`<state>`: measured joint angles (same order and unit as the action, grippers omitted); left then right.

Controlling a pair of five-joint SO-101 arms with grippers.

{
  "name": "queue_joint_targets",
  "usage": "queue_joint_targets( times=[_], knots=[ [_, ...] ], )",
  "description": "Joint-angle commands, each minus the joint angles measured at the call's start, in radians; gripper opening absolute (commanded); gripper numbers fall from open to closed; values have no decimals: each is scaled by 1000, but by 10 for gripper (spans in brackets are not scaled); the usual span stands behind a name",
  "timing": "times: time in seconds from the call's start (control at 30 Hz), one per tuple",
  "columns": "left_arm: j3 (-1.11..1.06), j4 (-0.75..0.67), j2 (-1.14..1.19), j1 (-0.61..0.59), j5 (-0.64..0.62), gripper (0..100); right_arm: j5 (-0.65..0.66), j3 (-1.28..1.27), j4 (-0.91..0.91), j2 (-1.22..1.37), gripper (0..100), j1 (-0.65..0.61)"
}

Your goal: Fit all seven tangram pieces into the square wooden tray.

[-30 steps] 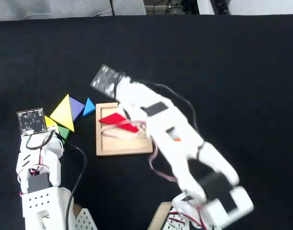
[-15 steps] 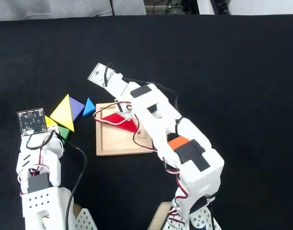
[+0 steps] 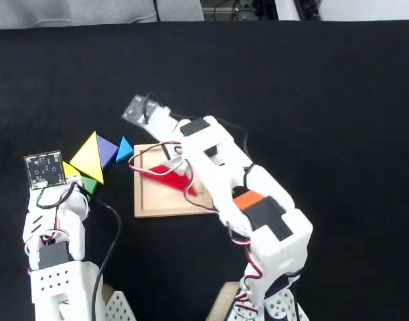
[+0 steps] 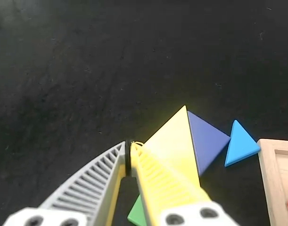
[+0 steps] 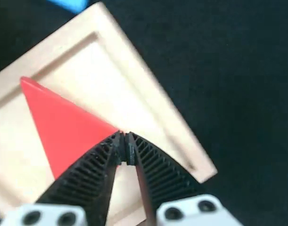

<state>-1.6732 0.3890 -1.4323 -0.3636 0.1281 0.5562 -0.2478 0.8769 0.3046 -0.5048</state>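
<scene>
The red triangle (image 3: 169,177) is sliding toward the rim of the tray (image 3: 138,197); the right gripper (image 5: 123,149), fingers clenched and nudging, is risking wedging it there. The left gripper (image 4: 129,155) is sitting clenched too.

Soft, even light from above. Black worktop (image 3: 338,100) matte, swallows shadows, no glare; faint grey sheen on it in left wrist view. White right arm (image 3: 221,177) bright. Pale wooden tray (image 5: 134,70) near washed out; black fingers (image 5: 158,165) dim.

Overhead and 2 close wrist views share tray (image 3: 160,202).
</scene>
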Motion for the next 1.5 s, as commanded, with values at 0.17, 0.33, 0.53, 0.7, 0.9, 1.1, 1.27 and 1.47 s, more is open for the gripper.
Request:
queue_joint_targets(
  times=[0.17, 0.33, 0.53, 0.7, 0.9, 1.1, 1.27, 1.47],
  knots=[
    [10, -23, 0, 16, -2, 30, 35, 35, 104, -113, 10, -91],
    [10, -23, 0, 16, -2, 30, -107, 5, 3, -104, 11, -61],
    [10, -23, 0, 16, -2, 30, -100, -22, 8, -96, 11, -48],
    [10, -23, 0, 16, -2, 30, -46, -47, 83, -96, 11, -35],
    [10, -23, 0, 16, -2, 30, -35, -73, 95, -105, 11, -46],
    [10, -25, 0, 16, -2, 30, -40, -44, 110, -134, 10, -35],
    [15, -25, 0, 31, -3, 30, -98, -51, 187, -357, 10, 63],
    [15, -20, 0, 128, -2, 30, -186, -294, 130, -691, 11, 114]
  ],
)
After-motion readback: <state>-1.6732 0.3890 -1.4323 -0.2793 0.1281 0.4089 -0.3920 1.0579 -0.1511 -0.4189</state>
